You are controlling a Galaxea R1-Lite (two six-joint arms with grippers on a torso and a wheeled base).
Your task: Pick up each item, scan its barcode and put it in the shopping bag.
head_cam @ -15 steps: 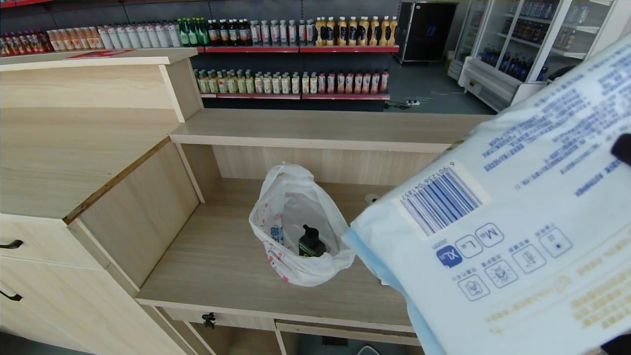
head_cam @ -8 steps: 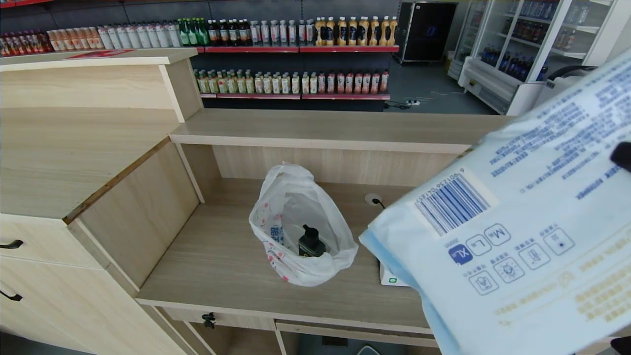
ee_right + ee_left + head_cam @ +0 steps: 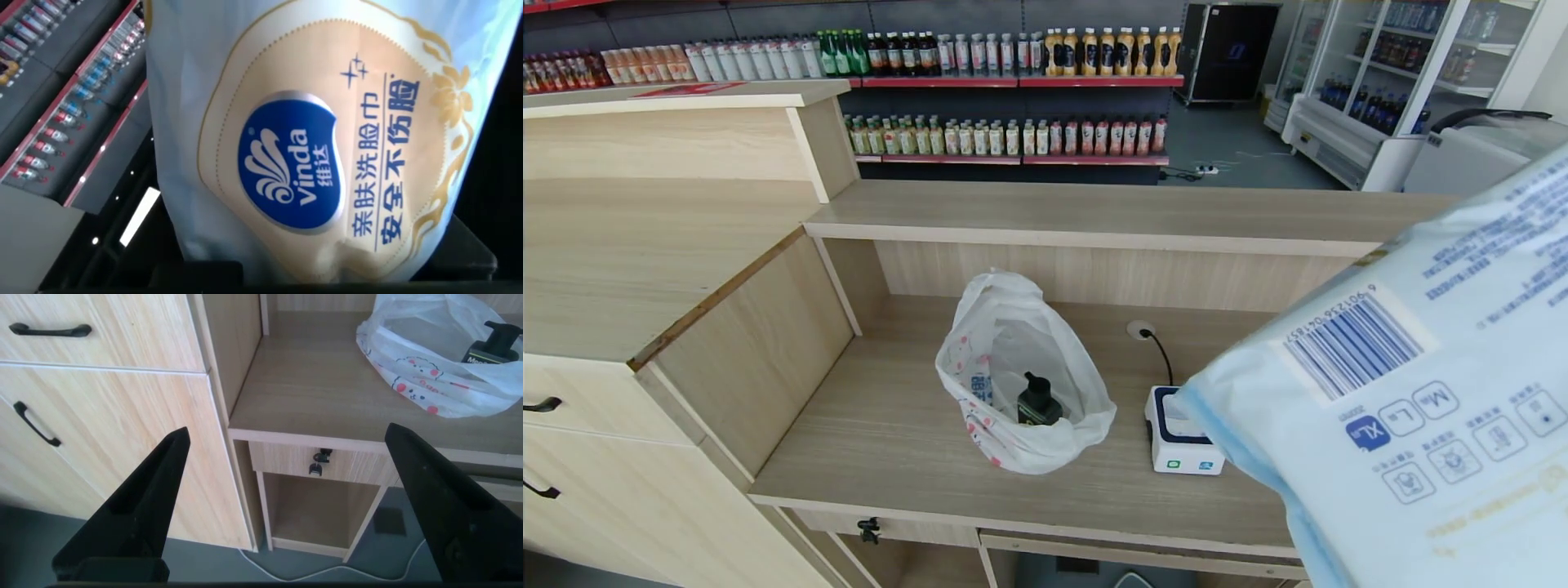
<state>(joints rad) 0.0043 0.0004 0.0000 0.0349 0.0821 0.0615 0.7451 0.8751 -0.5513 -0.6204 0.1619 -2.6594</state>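
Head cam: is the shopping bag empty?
No, a dark pump bottle stands inside the open white shopping bag.

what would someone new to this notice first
A big white and blue pack is held aloft at the right foreground of the head view, its barcode facing the camera. It partly covers the small white scanner on the wooden counter. Left of the scanner stands an open white shopping bag with a dark bottle inside.
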